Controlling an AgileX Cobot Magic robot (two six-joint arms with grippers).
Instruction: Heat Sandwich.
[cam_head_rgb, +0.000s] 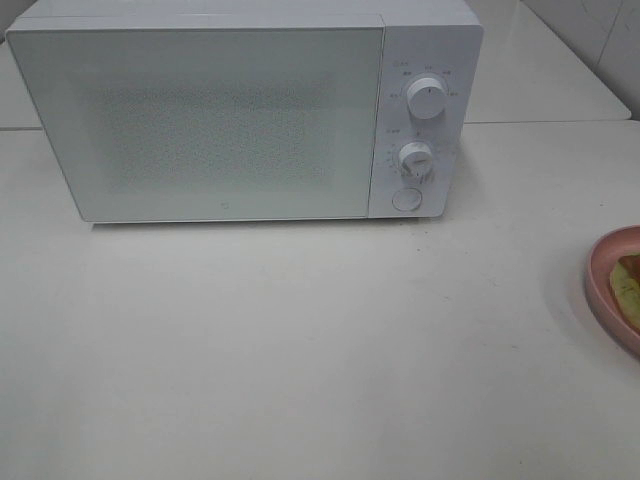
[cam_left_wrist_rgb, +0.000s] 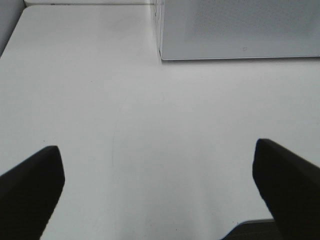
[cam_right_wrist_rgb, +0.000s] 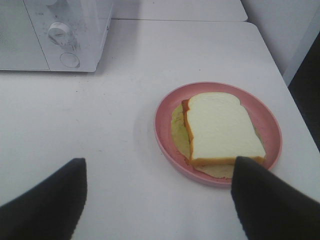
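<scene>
The sandwich (cam_right_wrist_rgb: 222, 129), pale bread with an orange-brown crust over yellow-green filling, lies flat on a round pink plate (cam_right_wrist_rgb: 165, 117). In the high view only a sliver of the sandwich (cam_head_rgb: 628, 280) and the plate (cam_head_rgb: 605, 290) shows at the right edge. The white microwave (cam_head_rgb: 240, 110) stands at the back of the table with its door closed. My right gripper (cam_right_wrist_rgb: 157, 200) hangs open over the table just short of the plate, nothing between its fingers. My left gripper (cam_left_wrist_rgb: 157, 192) is open over bare table near the microwave's (cam_left_wrist_rgb: 240, 30) left front corner. Neither arm appears in the high view.
The microwave front carries two dials (cam_head_rgb: 427, 98) (cam_head_rgb: 414, 158) and a round button (cam_head_rgb: 406, 199) on its right side. The white table (cam_head_rgb: 300, 350) spreads in front of it. The table's right edge (cam_right_wrist_rgb: 300, 115) runs close beside the plate.
</scene>
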